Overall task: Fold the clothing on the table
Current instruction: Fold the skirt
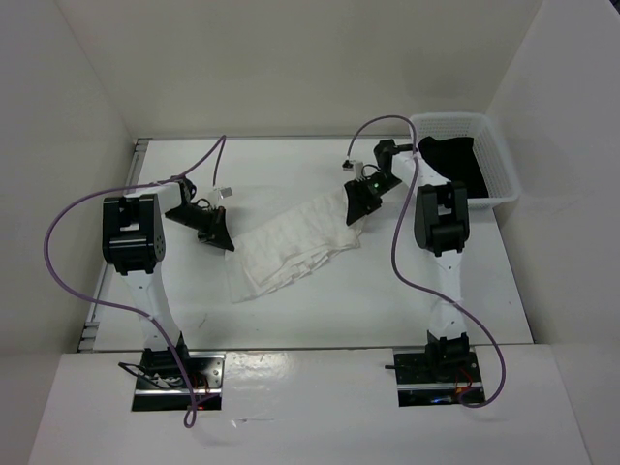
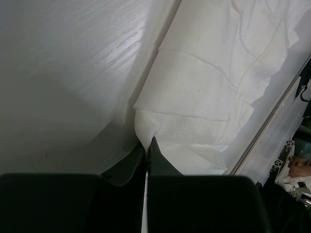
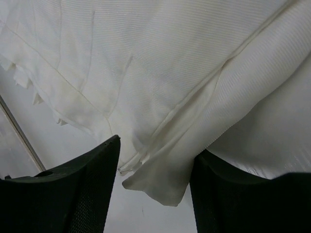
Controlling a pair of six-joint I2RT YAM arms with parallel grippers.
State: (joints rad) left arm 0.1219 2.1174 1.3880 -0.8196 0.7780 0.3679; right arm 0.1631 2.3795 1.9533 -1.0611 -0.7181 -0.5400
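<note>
1. Near the middle of the bench, the clothing lies as a rumpled, slanted band. Its layers partly overlap and its left end fans out wider. No neat fold shows.
2. Left tool: jaws closed together, pinching a ribbed corner of the clothing at its left end.
3. Right tool: jaws apart, straddling a loose corner at the clothing's far-right end, with the fabric lying between them ungripped.
4. Progress, as a judgement: early. One end is held and the other is about to be taken. Spreading flat, folding over and squaring the edges all remain.
5. Far right corner of the bench: a white mesh basket stands by the wall, well apart from the clothing. It holds a black garment that fills much of it.
</note>
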